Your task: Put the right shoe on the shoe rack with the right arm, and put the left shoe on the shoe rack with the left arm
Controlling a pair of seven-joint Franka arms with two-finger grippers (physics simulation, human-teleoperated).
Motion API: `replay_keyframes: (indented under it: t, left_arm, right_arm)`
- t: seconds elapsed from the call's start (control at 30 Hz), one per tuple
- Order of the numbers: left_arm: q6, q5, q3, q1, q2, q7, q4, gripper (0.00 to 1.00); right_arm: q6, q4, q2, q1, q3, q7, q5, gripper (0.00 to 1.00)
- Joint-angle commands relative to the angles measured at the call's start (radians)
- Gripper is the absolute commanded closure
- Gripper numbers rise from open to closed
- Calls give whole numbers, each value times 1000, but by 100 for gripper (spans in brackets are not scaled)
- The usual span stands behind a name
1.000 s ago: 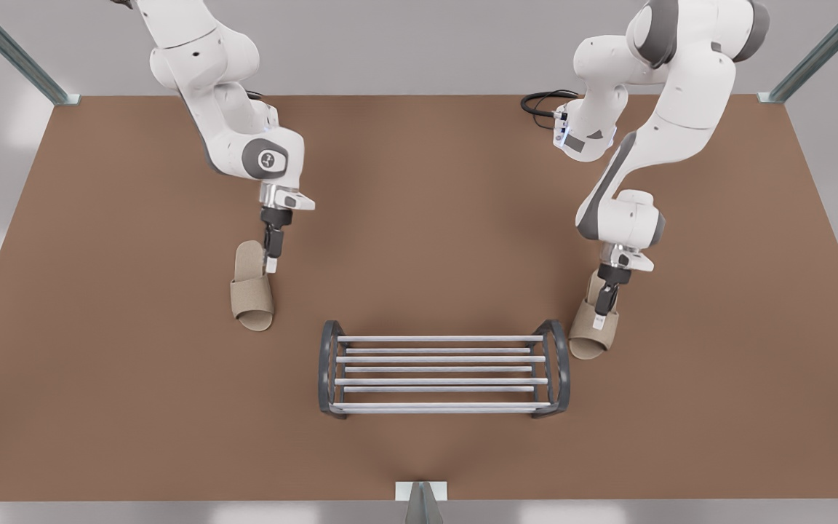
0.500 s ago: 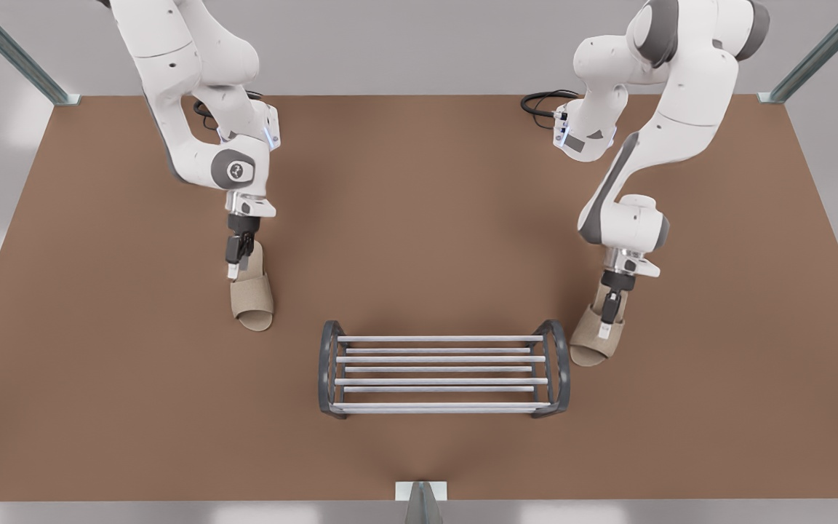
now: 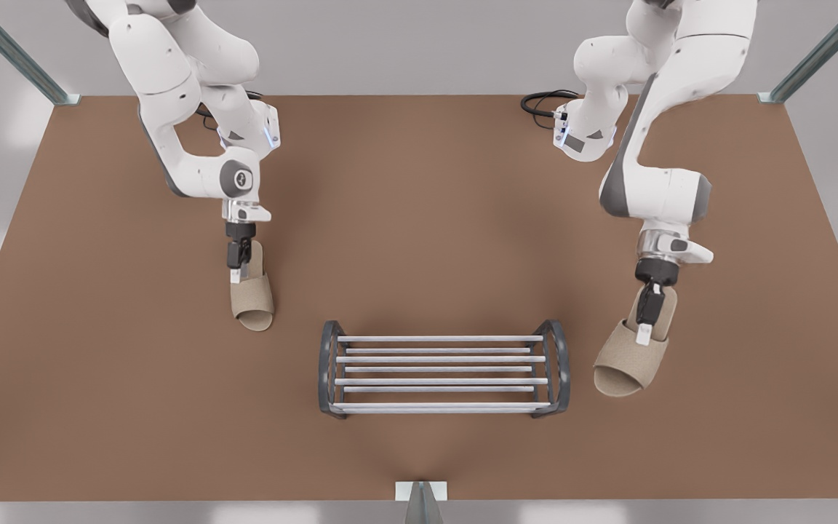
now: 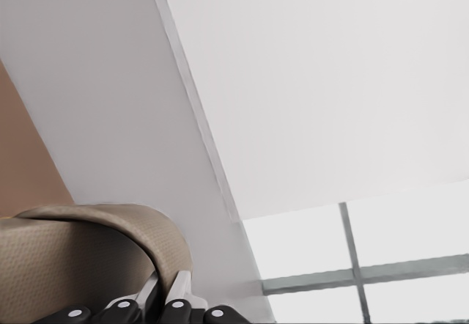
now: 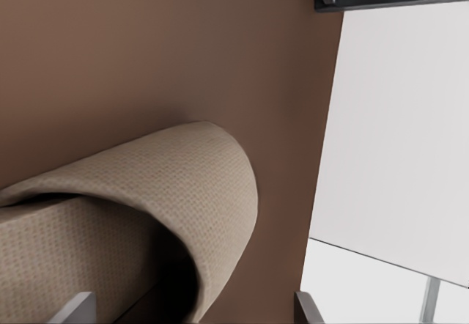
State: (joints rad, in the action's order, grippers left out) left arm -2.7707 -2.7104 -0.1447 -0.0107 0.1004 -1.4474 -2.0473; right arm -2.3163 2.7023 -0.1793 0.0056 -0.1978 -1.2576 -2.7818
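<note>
Starting at the front view's left, the right gripper (image 3: 234, 275) has settled lower over the right shoe (image 3: 253, 302) than a second ago. That shoe lies flat where it was, left of the rack (image 3: 441, 371) and well apart from it. The right wrist view shows the fingers (image 5: 73, 308) spread wide either side of the shoe's upper (image 5: 146, 214), so nothing is gripped yet; closing looks like the next step here.

The rack stands unmoved at centre, near side, its bars bare.

On the front view's right, the left gripper (image 3: 644, 335) is clamped narrowly on the left shoe (image 3: 623, 364). Half a second ago that shoe touched the rack's right end frame. Now it hangs tilted, toe down, clear of the frame and nearer the camera. The left wrist view shows the fingers (image 4: 178, 291) pinched on its upper (image 4: 73, 258). This half of the task has likely passed from grasp to carry.

The table (image 3: 419, 218) is plain brown and matte. A black cable (image 3: 543, 102) lies at its far edge. Grey walls and metal corner posts (image 3: 819, 51) enclose it.
</note>
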Motion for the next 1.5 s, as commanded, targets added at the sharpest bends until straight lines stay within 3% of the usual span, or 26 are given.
replay_keyframes:
  t: [0.0, 0.07, 0.2, 0.3, 0.37, 0.43, 0.53, 0.57, 0.77, 0.8, 0.83, 0.93, 1.03, 1.1, 1.13, 1.23, 1.3, 1.33, 1.37, 1.4, 1.47]
  left_arm:
    - [-377, 72, -71, -28, -18, 697, 82, 79]
    - [-539, 46, -142, -72, -19, 739, 191, 79]
    - [-688, 8, -147, -264, -11, 752, 279, 79]
    - [-721, 15, -134, -397, 117, 771, 344, 79]
    - [-719, 129, -130, -436, 226, 771, 418, 79]
    - [-719, 139, -92, -440, 300, 771, 504, 79]
    - [-702, 143, -70, -439, 331, 774, 524, 79]
    - [-699, 143, -58, -437, 360, 774, 562, 79]
    - [-649, 242, -38, -436, 415, 774, 627, 79]
    - [-633, 250, -38, -430, 415, 772, 622, 31]
    - [-627, 258, -38, -428, 423, 771, 615, 0]
    - [-610, 262, -22, -426, 435, 769, 612, 0]
    - [-604, 299, -15, -425, 463, 765, 610, 0]
    - [-604, 299, -16, -425, 464, 768, 611, 0]
    - [-610, 294, -16, -425, 452, 774, 613, 0]
    - [-695, 205, -21, -400, 320, 789, 613, 0]
    - [-727, 159, -19, -376, 154, 763, 570, 0]
    - [-709, 343, -21, -321, 111, 704, 572, 0]
    - [-534, 451, -30, -241, 95, 702, 573, 0]
    - [-305, 524, -30, -180, 75, 703, 572, 0]
    - [-208, 816, -62, -166, 24, 708, 539, 0]
  right_arm:
    - [44, -19, -5, -7, 0, -163, -42, 0]
    - [66, -35, -23, -7, 1, -164, -56, 0]
    - [87, -76, -77, -4, 14, -203, -111, 0]
    - [87, -105, -81, -6, 31, -207, -148, 0]
    - [87, -122, -88, -7, 32, -210, -159, 2]
    - [107, -131, -115, -6, 37, -256, -206, 22]
    - [115, -139, -121, -6, 37, -260, -211, 67]
    - [115, -142, -121, -6, 37, -260, -211, 75]
    - [110, -183, -108, -7, 37, -260, -213, 79]
    - [84, -203, -97, -7, 37, -260, -211, 79]
    - [32, -237, -74, -6, 37, -256, -209, 79]
    - [-281, -430, -25, 45, 86, -236, -191, 79]
    - [-672, -705, -14, 63, 97, -34, 53, 79]
    - [-727, -734, 21, 129, 123, -8, 113, 79]
    - [-729, -727, 27, 162, 144, -11, 241, 79]
    - [-712, -723, 27, 212, 144, 53, 521, 79]
    - [-572, -728, 37, 323, 146, 386, 841, 79]
    - [-460, -737, 34, 372, 144, 695, 1133, 79]
    - [-413, -772, 27, 396, 144, 885, 1284, 79]
    - [-325, -811, 17, 428, 135, 1013, 1328, 79]
    - [-203, -877, 9, 462, 124, 1346, 1436, 79]
